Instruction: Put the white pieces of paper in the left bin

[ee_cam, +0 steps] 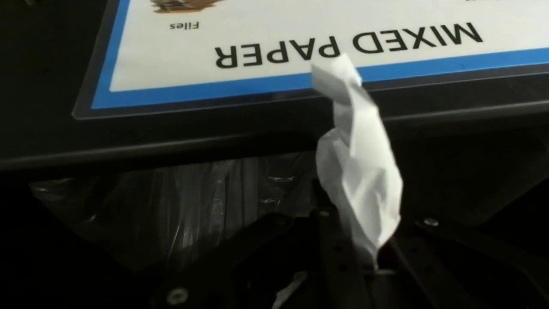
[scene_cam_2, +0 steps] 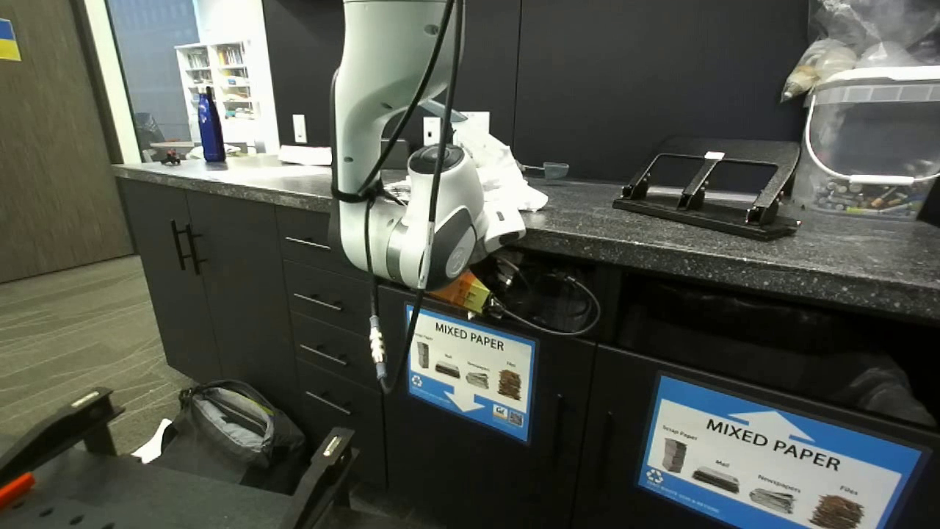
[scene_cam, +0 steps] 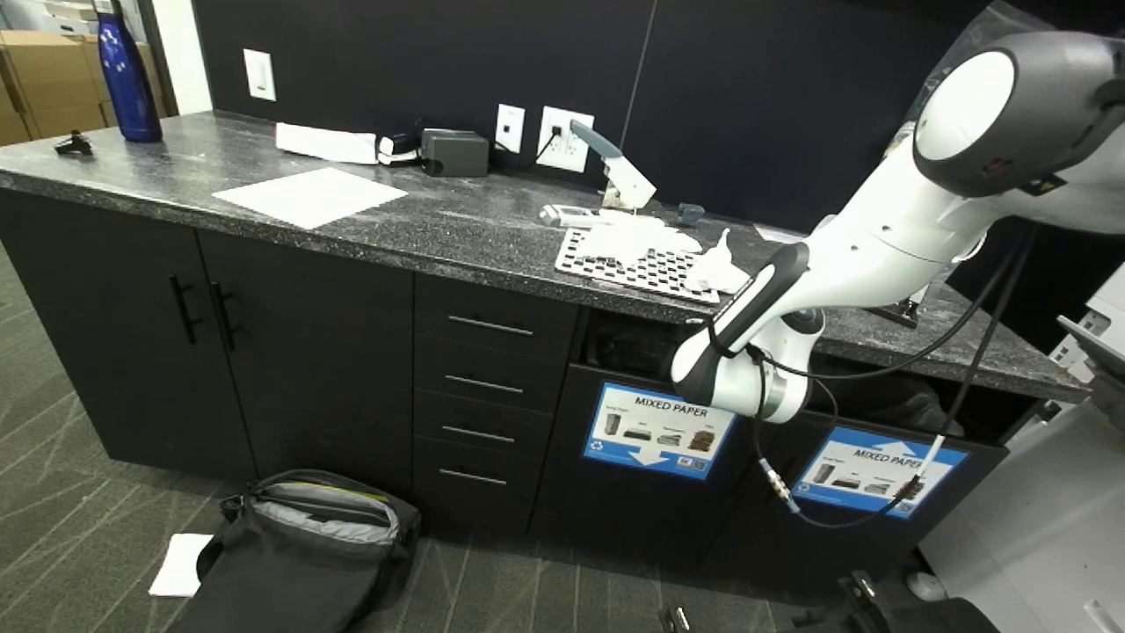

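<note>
"What is nearest to the left bin?"

"The pincer. It is at the bin's rim, pinching a crumpled white paper. In the wrist view the paper stands across that rim and the lettering of the bin's label."

"Does the paper touch the rim?"

"I can't tell. Behind the rim there is a clear plastic liner. The robot arm hangs over the bin's front in both exterior views."

"What flanks the bin?"

"On its right is the right bin, with a label much like its own, and on its left a stack of drawers."

"Where is the other white paper?"

"On the bench above the left bin. More crumpled white pieces lie there, over a dotted sheet."

"And farther from the bin?"

"To its left a black bag lies on the floor. Up behind it a socket is set in the dark wall. Up and to its right, in an exterior view, a black stand and then a clear bucket stand on the bench. Up and to its left a flat white sheet lies on the bench, and well beyond that an upright blue bottle."
</note>
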